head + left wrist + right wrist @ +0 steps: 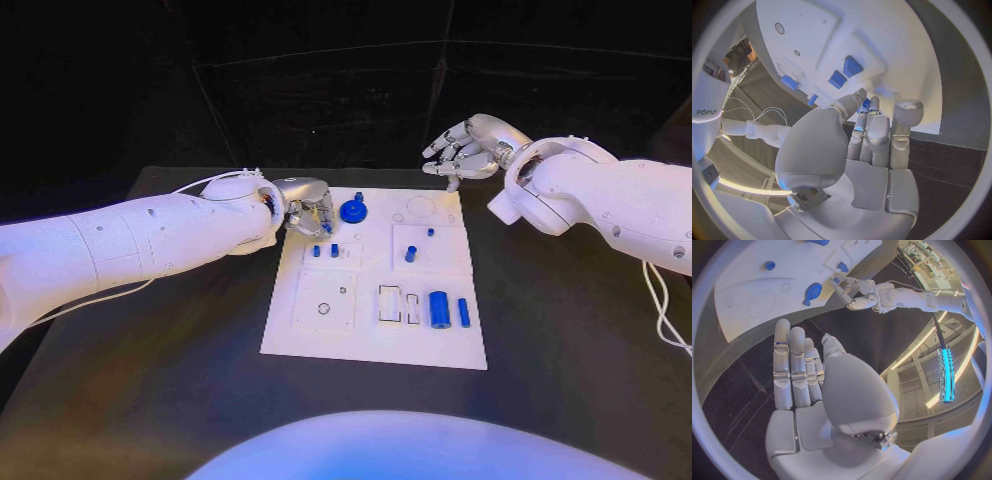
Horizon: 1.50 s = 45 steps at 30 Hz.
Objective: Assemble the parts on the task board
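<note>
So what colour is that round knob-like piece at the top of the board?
Blue. The round piece shows best in the head view, on the white board.

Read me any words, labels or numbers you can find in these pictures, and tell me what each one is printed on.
"ednys", as it reads: dark lettering on a white casing in the left wrist view.
No lettering can be made out on the task board, the blue parts or either hand.
</note>
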### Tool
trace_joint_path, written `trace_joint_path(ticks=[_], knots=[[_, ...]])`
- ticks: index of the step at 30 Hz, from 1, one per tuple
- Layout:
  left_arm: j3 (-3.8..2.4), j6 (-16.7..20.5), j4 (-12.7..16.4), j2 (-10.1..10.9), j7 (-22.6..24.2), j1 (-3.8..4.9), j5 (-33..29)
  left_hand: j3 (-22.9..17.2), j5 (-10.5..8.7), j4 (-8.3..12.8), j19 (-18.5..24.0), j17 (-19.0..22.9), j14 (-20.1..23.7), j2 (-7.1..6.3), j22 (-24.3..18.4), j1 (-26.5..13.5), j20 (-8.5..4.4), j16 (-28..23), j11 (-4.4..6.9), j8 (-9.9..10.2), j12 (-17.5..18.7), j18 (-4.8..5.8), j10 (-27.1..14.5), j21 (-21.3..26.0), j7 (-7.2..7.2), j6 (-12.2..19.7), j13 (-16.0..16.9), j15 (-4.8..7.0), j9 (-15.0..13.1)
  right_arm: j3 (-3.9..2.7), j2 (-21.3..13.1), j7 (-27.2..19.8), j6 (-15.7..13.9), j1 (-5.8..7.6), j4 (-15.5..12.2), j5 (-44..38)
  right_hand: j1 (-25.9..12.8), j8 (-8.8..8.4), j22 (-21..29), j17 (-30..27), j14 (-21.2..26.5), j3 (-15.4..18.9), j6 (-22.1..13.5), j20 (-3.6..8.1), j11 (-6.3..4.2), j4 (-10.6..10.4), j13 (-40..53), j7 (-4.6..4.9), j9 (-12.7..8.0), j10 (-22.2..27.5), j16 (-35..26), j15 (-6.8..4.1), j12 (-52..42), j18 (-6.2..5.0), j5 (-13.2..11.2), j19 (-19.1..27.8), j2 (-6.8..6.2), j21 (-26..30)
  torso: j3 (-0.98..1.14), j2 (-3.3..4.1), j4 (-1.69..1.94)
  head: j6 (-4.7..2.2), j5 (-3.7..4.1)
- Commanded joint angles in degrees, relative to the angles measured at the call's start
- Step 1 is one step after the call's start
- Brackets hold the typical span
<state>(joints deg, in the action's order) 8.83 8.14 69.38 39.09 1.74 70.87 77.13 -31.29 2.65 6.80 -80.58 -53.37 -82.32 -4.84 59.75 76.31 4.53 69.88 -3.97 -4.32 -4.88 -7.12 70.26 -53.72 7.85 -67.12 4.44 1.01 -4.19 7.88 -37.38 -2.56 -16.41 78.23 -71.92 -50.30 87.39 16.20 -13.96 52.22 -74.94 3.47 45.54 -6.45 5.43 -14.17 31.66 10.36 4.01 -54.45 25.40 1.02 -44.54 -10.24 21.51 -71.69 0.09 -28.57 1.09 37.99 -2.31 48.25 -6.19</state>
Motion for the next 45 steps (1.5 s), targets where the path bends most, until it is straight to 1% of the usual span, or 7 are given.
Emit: trace_joint_path(ticks=[1, 9, 12, 23, 32, 37, 45], knots=[[-0.02, -0.65, 0.18, -0.18, 0.84, 0.05, -0.24, 0.44, 0.11, 0.03, -0.23, 0.21, -0.14, -0.19, 0.08, 0.40, -0.07, -0.16, 0.20, 0.07, -0.48, -0.10, 0.64, -0.15, -0.12, 0.48, 0.10, 0.19, 0.12, -0.04, 0.08, -0.51, 0.11, 0.13, -0.03, 0.13, -0.05, 0.25, 0.02, -0.08, 0.14, 0.12, -0.52, -0.02, -0.07, -0.13, -0.07, 0.04, -0.09, 0.51, 0.33, -0.12, -0.23, -0.17, 0.18, -0.56, 0.50, 0.28, 0.01, 0.01, 0.02, -0.01, 0.05], [-0.02, -0.34, 0.18, -0.23, 1.14, 0.06, -0.24, 1.01, 0.11, 0.18, -0.24, -0.30, -0.23, -0.43, 0.11, 0.48, -0.24, 0.10, 0.48, 0.38, -1.09, -0.12, 1.18, -0.10, -0.36, 1.19, 0.42, 0.41, 0.25, -0.04, 0.11, -0.50, 0.11, 0.13, -0.02, 0.13, 0.00, 0.25, 0.02, -0.09, 0.16, 0.15, -0.56, -0.02, -0.06, -0.13, -0.09, 0.05, -0.09, 0.55, 0.33, -0.12, -0.26, -0.17, 0.17, -0.56, 0.51, 0.30, -0.01, -0.01, -0.01, 0.02, 0.13], [-0.02, -0.07, 0.18, -0.23, 1.26, 0.06, -0.24, 1.09, 0.11, 0.18, -0.24, -0.37, -0.25, -0.45, 0.13, 0.46, -0.26, 0.13, 0.48, 0.42, -1.14, -0.12, 1.18, -0.11, -0.35, 1.31, 0.46, 0.42, 0.28, -0.04, 0.13, -0.47, 0.16, 0.13, -0.01, 0.13, 0.05, 0.26, 0.03, -0.09, 0.17, 0.14, -0.57, -0.02, -0.07, -0.11, -0.10, 0.04, -0.09, 0.57, 0.33, -0.12, -0.27, -0.17, 0.17, -0.56, 0.50, 0.31, 0.00, -0.02, 0.00, 0.02, 0.40], [-0.02, 0.37, 0.17, -0.20, 1.06, 0.06, -0.24, 1.53, 0.12, 0.21, -0.23, -0.50, -0.29, -0.58, 0.09, 0.47, -0.29, 0.16, 0.24, 0.79, -1.45, -0.08, 0.79, 0.04, 0.11, 2.98, 0.68, 0.32, 0.49, -0.04, 0.14, -0.26, 0.50, 0.13, 0.02, 0.13, 0.17, 0.26, 0.03, -0.09, 0.18, 0.12, -0.59, -0.02, -0.08, -0.05, -0.11, 0.04, -0.09, 0.60, 0.32, -0.13, -0.27, -0.17, 0.19, -0.55, 0.49, 0.32, 0.01, 0.00, 0.00, -0.02, 0.38], [-0.02, 0.22, 0.23, -0.24, 0.92, 0.06, -0.24, 1.63, 0.12, 0.18, -0.23, -0.41, -0.27, -0.63, 0.09, 0.41, -0.26, 0.11, 0.16, 0.78, -1.51, -0.06, 0.68, 0.07, 0.21, 3.27, 0.72, 0.26, 0.50, -0.04, 0.10, -0.23, 0.44, 0.13, 0.00, 0.13, 0.25, 0.26, 0.03, -0.10, 0.20, 0.11, -0.61, -0.02, -0.08, -0.01, -0.13, 0.04, -0.09, 0.63, 0.32, -0.13, -0.27, -0.17, 0.20, -0.54, 0.48, 0.33, -0.01, 0.00, 0.03, 0.03, 0.40], [-0.01, 0.08, 0.30, -0.27, 0.86, 0.06, -0.24, 1.92, 0.11, 0.01, -0.24, -0.47, -0.29, -0.85, 0.11, 0.07, -0.20, 0.12, 0.08, 0.77, -1.66, -0.05, 0.57, 0.10, 0.29, 3.81, 0.81, 0.17, 0.51, -0.04, 0.09, -0.31, 0.34, 0.13, -0.03, 0.13, 0.26, 0.26, 0.03, -0.10, 0.21, 0.11, -0.62, -0.02, -0.08, 0.00, -0.13, 0.04, -0.10, 0.64, 0.32, -0.13, -0.27, -0.17, 0.20, -0.54, 0.48, 0.34, 0.04, -0.01, 0.02, 0.06, 0.44], [-0.01, 0.38, 0.34, -0.28, 0.98, 0.05, -0.25, 2.11, 0.11, -0.12, -0.30, -0.75, -0.37, -0.98, 0.29, -0.16, -0.17, 0.28, 0.07, 0.70, -1.74, 0.00, 0.51, -0.10, 0.31, 3.94, 0.85, 0.15, 0.48, -0.04, 0.07, -0.45, -0.11, 0.13, -0.05, 0.13, 0.31, 0.24, 0.03, -0.10, 0.22, 0.12, -0.67, -0.02, -0.07, 0.02, -0.14, 0.05, -0.11, 0.65, 0.32, -0.13, -0.28, -0.17, 0.20, -0.54, 0.46, 0.34, 0.02, 0.01, 0.01, 0.10, 0.40]])
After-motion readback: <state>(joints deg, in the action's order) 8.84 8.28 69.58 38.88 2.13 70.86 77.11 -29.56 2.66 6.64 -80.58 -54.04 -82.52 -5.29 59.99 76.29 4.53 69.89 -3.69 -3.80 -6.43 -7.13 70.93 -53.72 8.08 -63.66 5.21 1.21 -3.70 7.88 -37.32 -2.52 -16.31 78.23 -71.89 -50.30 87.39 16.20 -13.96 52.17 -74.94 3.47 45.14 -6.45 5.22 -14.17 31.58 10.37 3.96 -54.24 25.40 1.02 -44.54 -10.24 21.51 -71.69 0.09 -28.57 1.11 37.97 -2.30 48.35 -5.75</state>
